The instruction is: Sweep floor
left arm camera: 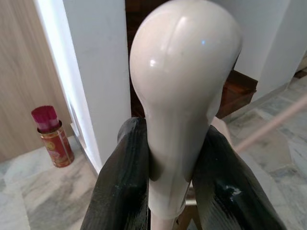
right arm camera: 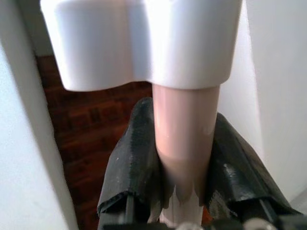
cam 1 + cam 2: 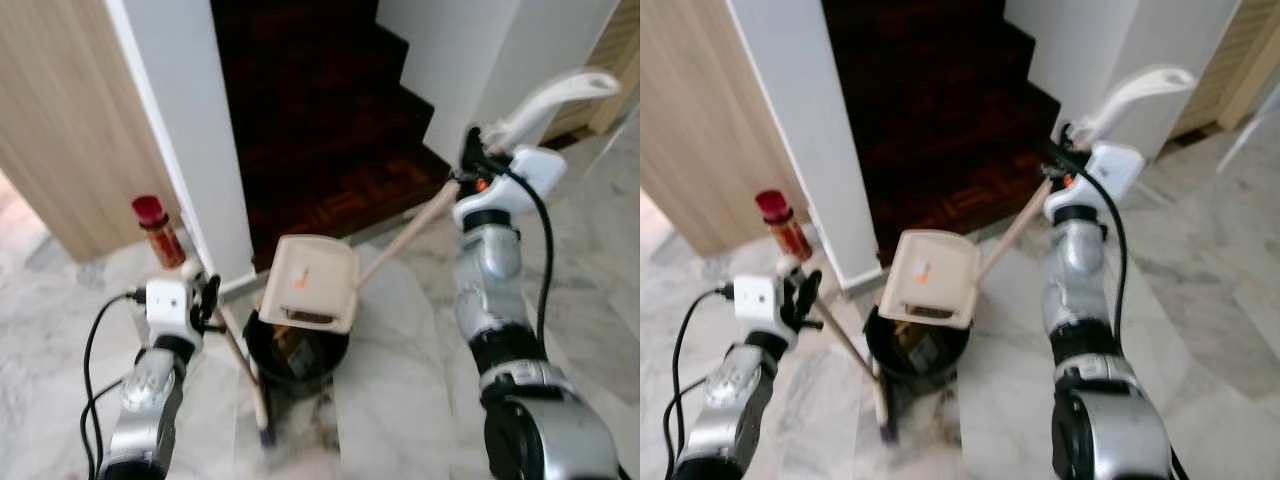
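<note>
My left gripper (image 3: 205, 296) is shut on the rounded white top (image 1: 184, 81) of the broom. The broom's thin stick (image 3: 240, 355) slants down to the floor beside a black bin (image 3: 300, 368). My right gripper (image 3: 470, 165) is shut on the pinkish pole (image 2: 184, 129) of a long-handled dustpan, just below its white grip (image 3: 550, 100). The pole (image 3: 405, 240) runs down to the cream pan (image 3: 310, 282), which hangs tilted over the bin's mouth. Some dark debris lies inside the bin.
An open red tin of red sticks stands on the marble floor by a white wall column (image 3: 190, 130). Dark wooden stairs (image 3: 320, 120) rise behind the bin. A wood panel (image 3: 60, 130) lies to the left, and open marble floor (image 3: 600, 300) to the right.
</note>
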`<state>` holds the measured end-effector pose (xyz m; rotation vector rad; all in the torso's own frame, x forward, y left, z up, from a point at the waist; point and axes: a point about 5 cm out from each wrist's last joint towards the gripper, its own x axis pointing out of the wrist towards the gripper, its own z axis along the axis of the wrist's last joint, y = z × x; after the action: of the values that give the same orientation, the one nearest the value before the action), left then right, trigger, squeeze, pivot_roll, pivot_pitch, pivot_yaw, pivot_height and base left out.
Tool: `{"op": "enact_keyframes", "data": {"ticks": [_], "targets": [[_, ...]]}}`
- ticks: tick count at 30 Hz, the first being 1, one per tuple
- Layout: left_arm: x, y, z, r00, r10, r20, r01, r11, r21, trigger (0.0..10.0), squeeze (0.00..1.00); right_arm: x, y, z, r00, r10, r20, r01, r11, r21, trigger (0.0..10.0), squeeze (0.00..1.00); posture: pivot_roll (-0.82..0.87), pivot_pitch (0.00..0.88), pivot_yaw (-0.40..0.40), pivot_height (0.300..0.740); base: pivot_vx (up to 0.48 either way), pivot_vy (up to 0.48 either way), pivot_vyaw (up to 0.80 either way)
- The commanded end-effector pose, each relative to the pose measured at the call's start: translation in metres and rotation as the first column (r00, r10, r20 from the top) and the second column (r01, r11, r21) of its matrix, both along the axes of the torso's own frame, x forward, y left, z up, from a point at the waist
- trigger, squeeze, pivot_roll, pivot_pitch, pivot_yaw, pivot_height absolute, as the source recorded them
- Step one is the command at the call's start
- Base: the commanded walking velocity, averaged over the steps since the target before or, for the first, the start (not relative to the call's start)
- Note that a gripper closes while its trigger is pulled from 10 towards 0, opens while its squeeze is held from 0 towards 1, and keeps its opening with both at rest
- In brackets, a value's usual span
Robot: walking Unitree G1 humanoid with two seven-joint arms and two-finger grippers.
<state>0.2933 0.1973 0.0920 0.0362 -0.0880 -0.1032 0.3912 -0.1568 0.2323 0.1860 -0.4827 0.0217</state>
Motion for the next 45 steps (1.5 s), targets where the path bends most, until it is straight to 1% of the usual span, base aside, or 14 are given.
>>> {"op": "enact_keyframes", "data": {"ticks": [1, 2, 7, 14, 19, 20, 23, 26, 30, 31, 32, 36, 37, 45], "targets": [[-0.001, 0.000, 0.000, 1.000, 0.001, -0.004, -0.001, 1.000, 0.013, 10.0, 0.00, 0.001, -0.003, 0.023, 0.995, -0.010, 0.096, 0.016, 0.998, -0.063, 10.0, 0.00, 0.06, 0.073, -0.019, 0.740, 0.000, 0.000, 0.00], [-0.001, -0.001, 0.000, 1.000, -0.005, -0.004, 0.006, 1.000, 0.022, 10.0, 0.00, 0.001, 0.000, 0.027, 0.994, -0.003, 0.112, 0.014, 0.995, -0.099, 10.0, 0.00, 0.06, 0.073, -0.020, 0.740, 0.000, 0.000, 0.00], [-0.002, -0.003, 0.001, 1.000, -0.013, 0.002, 0.013, 1.000, 0.022, 10.0, 0.00, 0.003, 0.011, 0.040, 0.987, 0.042, 0.155, -0.019, 0.988, -0.152, 10.0, 0.00, 0.06, 0.070, -0.022, 0.740, 0.000, 0.000, 0.00], [-0.002, -0.002, 0.001, 1.000, -0.010, 0.005, 0.010, 1.000, 0.025, 10.0, 0.00, 0.004, 0.013, 0.041, 0.985, 0.040, 0.166, -0.008, 0.983, -0.186, 10.0, 0.00, 0.06, 0.070, -0.023, 0.740, 0.000, 0.000, 0.00], [-0.002, -0.003, 0.002, 1.000, -0.011, 0.008, 0.011, 1.000, 0.026, 10.0, 0.00, -0.001, 0.023, 0.042, 0.971, 0.078, 0.225, -0.019, 0.967, -0.253, 10.0, 0.00, 0.06, 0.070, -0.023, 0.740, 0.000, 0.000, 0.00], [-0.001, -0.003, 0.002, 1.000, -0.017, 0.009, 0.016, 0.999, 0.034, 10.0, 0.00, -0.003, 0.025, 0.042, 0.965, 0.093, 0.246, -0.020, 0.959, -0.281, 10.0, 0.00, 0.06, 0.070, -0.023, 0.740, 0.000, 0.000, 0.00], [-0.001, -0.004, 0.003, 1.000, -0.018, 0.011, 0.018, 0.999, 0.033, 10.0, 0.00, -0.006, 0.028, 0.041, 0.957, 0.108, 0.269, -0.021, 0.952, -0.306, 10.0, 0.00, 0.06, 0.070, -0.023, 0.740, 0.000, 0.000, 0.00], [-0.001, -0.005, 0.003, 1.000, -0.018, 0.013, 0.018, 0.999, 0.032, 10.0, 0.00, -0.009, 0.029, 0.038, 0.954, 0.119, 0.275, -0.028, 0.949, -0.313, 10.0, 0.00, 0.06, 0.070, -0.023, 0.740, 0.000, 0.000, 0.00], [-0.001, -0.005, 0.003, 1.000, -0.018, 0.016, 0.018, 0.999, 0.032, 10.0, 0.00, -0.016, 0.032, 0.024, 0.951, 0.149, 0.272, -0.053, 0.941, -0.333, 10.0, 0.00, 0.06, 0.073, -0.023, 0.740, 0.000, 0.000, 0.00], [-0.001, -0.005, 0.003, 1.000, -0.018, 0.016, 0.018, 0.999, 0.032, 10.0, 0.00, -0.016, 0.032, 0.024, 0.951, 0.149, 0.272, -0.053, 0.941, -0.333, 10.0, 0.00, 0.06, 0.073, -0.023, 0.740, 0.000, 0.000, 0.00], [-0.001, -0.005, 0.004, 1.000, -0.019, 0.016, 0.019, 0.999, 0.032, 10.0, 0.00, -0.019, 0.034, 0.019, 0.949, 0.160, 0.271, -0.063, 0.939, -0.337, 10.0, 0.00, 0.06, 0.074, -0.022, 0.740, 0.000, 0.000, 0.00], [0.001, -0.005, 0.004, 1.000, -0.021, 0.017, 0.021, 0.999, 0.032, 10.0, 0.00, -0.027, 0.038, 0.012, 0.942, 0.181, 0.282, -0.076, 0.935, -0.345, 10.0, 0.00, 0.05, 0.074, -0.018, 0.740, 0.000, 0.000, 0.00], [0.001, -0.005, 0.004, 1.000, -0.021, 0.017, 0.021, 0.999, 0.032, 10.0, 0.00, -0.027, 0.038, 0.012, 0.942, 0.181, 0.282, -0.076, 0.935, -0.345, 10.0, 0.00, 0.05, 0.074, -0.018, 0.740, 0.000, 0.000, 0.00], [0.002, -0.005, 0.005, 0.999, -0.026, 0.022, 0.025, 0.999, 0.032, 10.0, 0.00, -0.042, 0.047, 0.021, 0.908, 0.216, 0.358, -0.087, 0.935, -0.345, 10.0, 0.00, 0.05, 0.075, -0.015, 0.740, 0.000, 0.000, 0.00]]}}
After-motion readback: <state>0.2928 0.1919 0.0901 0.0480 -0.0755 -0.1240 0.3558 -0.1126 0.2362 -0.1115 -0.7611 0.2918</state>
